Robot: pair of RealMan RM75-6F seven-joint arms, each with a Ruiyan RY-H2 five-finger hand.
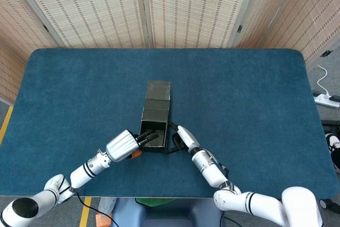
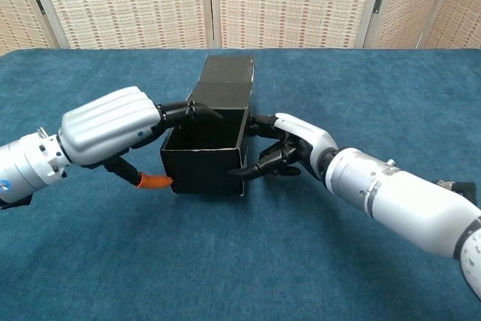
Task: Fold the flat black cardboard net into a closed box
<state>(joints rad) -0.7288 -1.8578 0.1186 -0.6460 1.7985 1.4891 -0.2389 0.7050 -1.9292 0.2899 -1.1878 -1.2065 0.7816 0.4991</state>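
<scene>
Black cardboard box point(image 2: 207, 134) sitting near table's point(image 1: 244, 94) front edge, top open. I'm hooking left hand point(image 2: 113, 125) fingers over its left wall; right hand point(image 2: 289, 148) gripping right wall.

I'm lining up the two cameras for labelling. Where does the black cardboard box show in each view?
Head view: the black cardboard box lies at lower centre on the blue table.
Chest view: it stands left of centre, open top showing.
Shared landmark: the left robot hand, fingers hooked over its left wall.
</scene>
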